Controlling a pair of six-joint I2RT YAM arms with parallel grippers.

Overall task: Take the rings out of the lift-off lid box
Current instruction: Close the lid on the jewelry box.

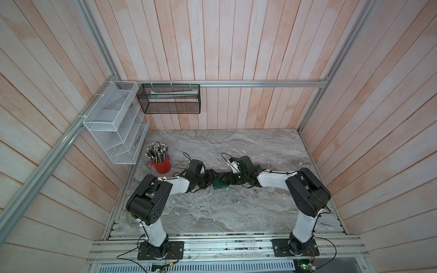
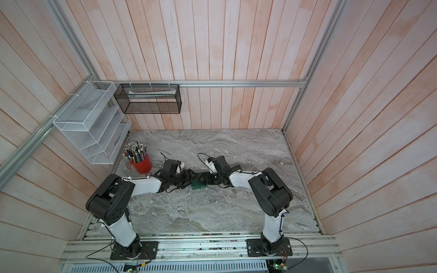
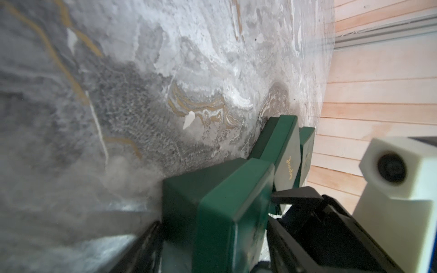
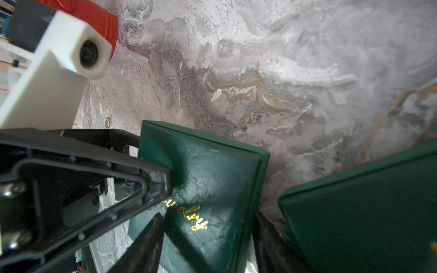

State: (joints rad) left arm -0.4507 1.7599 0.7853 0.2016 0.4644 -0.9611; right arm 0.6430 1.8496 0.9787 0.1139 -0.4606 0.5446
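My right gripper (image 4: 205,236) has its fingers against opposite sides of the green box (image 4: 212,170), pinching it at the bottom centre of the right wrist view. My left gripper (image 3: 212,236) straddles the same box, one finger tip resting on the face with the gold script. I cannot tell whether that pair is actually squeezing.

A second green piece (image 4: 354,212) lies just beside the box, at lower right. One small glinting loop (image 4: 107,121), which I take for a ring, lies on the marble at left of centre. The box hides any others.

My worry is that four fingers crowd one small box. An uneven pull could jerk it apart and send the rings rolling over the smooth stone. The white scrap (image 4: 216,95) could be mistaken for one.

Beyond this, in a top view, the grey marble table (image 1: 236,212) carries a red pencil cup (image 1: 161,164) at left. Wire racks (image 1: 113,123) hang on pale plank walls.
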